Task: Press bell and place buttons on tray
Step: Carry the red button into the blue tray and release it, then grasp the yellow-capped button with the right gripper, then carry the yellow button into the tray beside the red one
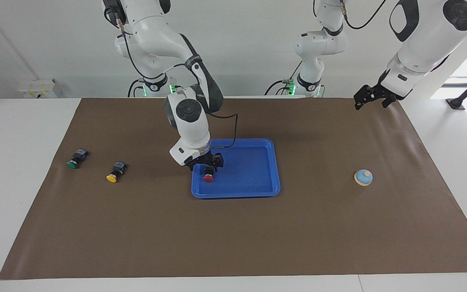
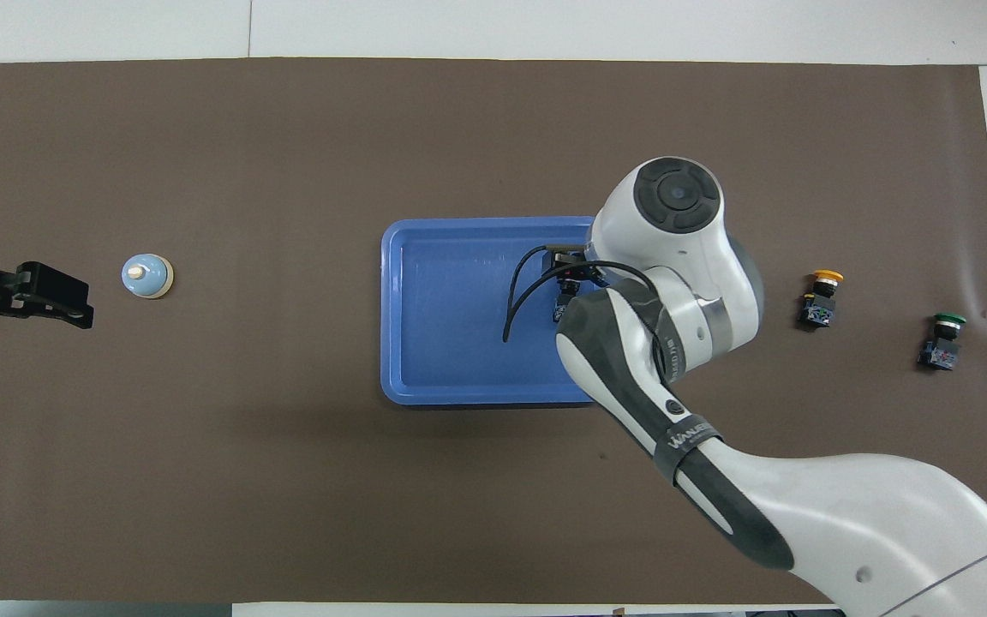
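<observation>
The red button (image 1: 208, 177) lies in the blue tray (image 1: 253, 172) midway along the side toward the right arm's end. Just above it hangs my right gripper (image 1: 207, 165), open, its fingers clear of the button. In the overhead view the right wrist covers most of that button and part of the tray (image 2: 451, 326). The yellow button (image 1: 114, 172) (image 2: 821, 300) and the green button (image 1: 76, 159) (image 2: 941, 341) lie on the mat toward the right arm's end. The light-blue bell (image 1: 363, 177) (image 2: 147, 277) sits toward the left arm's end. My left gripper (image 1: 369, 98) (image 2: 56, 296) waits open over the mat's edge beside the bell.
A brown mat (image 1: 233, 235) covers the white table. A black cable (image 2: 515, 296) loops from the right wrist over the tray. The two arms' bases stand at the robots' edge of the table.
</observation>
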Action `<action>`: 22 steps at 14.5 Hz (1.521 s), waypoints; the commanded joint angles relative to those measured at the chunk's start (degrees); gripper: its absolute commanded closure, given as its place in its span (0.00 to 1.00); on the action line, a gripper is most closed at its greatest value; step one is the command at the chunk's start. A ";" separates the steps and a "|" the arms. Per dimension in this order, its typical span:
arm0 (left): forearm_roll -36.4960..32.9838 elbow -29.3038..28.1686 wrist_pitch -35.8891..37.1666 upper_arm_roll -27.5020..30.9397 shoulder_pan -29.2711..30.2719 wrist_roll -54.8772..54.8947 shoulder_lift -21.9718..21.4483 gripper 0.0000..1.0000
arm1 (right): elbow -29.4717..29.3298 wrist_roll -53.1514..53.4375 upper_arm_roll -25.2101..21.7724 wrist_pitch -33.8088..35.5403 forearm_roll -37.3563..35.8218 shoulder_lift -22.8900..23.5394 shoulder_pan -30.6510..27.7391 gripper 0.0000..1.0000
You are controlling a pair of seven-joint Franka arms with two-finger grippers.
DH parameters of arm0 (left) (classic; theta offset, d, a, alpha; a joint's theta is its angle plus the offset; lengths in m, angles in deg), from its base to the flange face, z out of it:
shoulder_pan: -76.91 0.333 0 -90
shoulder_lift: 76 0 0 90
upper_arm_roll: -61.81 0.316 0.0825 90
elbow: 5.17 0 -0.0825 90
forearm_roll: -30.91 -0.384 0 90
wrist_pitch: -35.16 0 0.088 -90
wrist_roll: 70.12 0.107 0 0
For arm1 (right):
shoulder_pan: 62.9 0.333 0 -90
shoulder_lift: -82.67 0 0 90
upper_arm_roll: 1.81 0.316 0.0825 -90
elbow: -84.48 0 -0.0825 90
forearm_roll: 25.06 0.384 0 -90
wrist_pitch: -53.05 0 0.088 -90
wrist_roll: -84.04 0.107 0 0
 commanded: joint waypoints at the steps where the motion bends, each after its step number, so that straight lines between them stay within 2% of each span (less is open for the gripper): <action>1: 0.18 -1.25 -0.99 0.25 -0.03 0.09 -1.30 0.00 | -0.28 -3.58 0.44 5.79 -0.29 -5.38 -7.42 0.00; 3: 0.18 -1.25 -0.99 0.25 -0.03 0.09 -1.30 0.00 | 0.25 -10.78 0.26 9.48 -0.82 -7.24 -12.26 0.00; 5: 0.18 -1.25 -0.99 0.25 -0.03 0.09 -1.29 0.00 | 0.69 -14.92 0.35 9.85 -2.92 -7.42 -18.58 0.00; 7: 0.18 -1.25 -0.99 0.25 -0.03 0.09 -1.30 0.00 | 3.40 -18.45 0.35 8.98 -3.11 -8.29 -23.24 0.00; 9: 0.18 -1.25 -0.99 0.25 -0.03 0.09 -1.30 0.00 | 8.84 -19.86 0.35 3.65 -3.11 -9.79 -26.68 0.00; 13: 0.18 -1.25 -0.99 0.25 -0.03 0.09 -1.21 0.00 | 21.33 -19.43 0.44 -10.16 -3.11 -12.51 -29.25 0.00; 16: 0.18 -1.25 -0.99 0.25 -0.03 0.09 -1.21 0.00 | 24.16 -18.20 0.52 -15.80 -3.11 -11.38 -29.25 0.00; 19: 0.18 -1.25 -0.99 0.25 -0.03 0.09 -1.30 0.00 | 26.09 -17.06 0.53 -17.56 -3.11 -11.11 -29.16 0.00; 20: 0.18 -1.25 -0.99 0.25 -0.03 0.09 -1.30 0.00 | 27.31 -16.97 0.53 -19.57 -3.11 -10.94 -29.07 0.09; 22: 0.18 -1.25 -0.99 0.25 -0.03 0.09 -1.30 0.00 | 28.81 -17.40 0.53 -23.18 -3.11 -10.76 -29.07 0.46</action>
